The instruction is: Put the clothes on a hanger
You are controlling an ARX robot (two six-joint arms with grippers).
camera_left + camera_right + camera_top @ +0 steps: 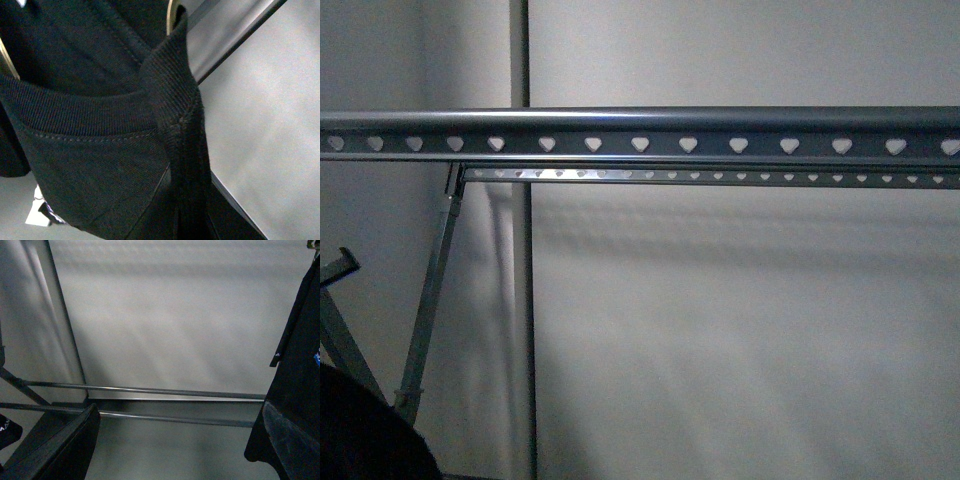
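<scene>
Right gripper (180, 410) spread wide, holding nothing; black T-shirt (300, 365) hangs just beside one finger. Left gripper (90, 30) lies under the T-shirt's collar (100, 115); whether it grips cannot be told.

One black T-shirt (100, 150); one grey rack (640, 120); two heart-punched rails (720, 176).

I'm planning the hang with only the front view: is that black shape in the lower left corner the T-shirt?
Observer: Likely. The ribbed collar of the black T-shirt fills the left wrist view.
Operator: Is the right gripper free to help?
Observer: Yes, the right gripper is open, with nothing between its fingers.
</scene>
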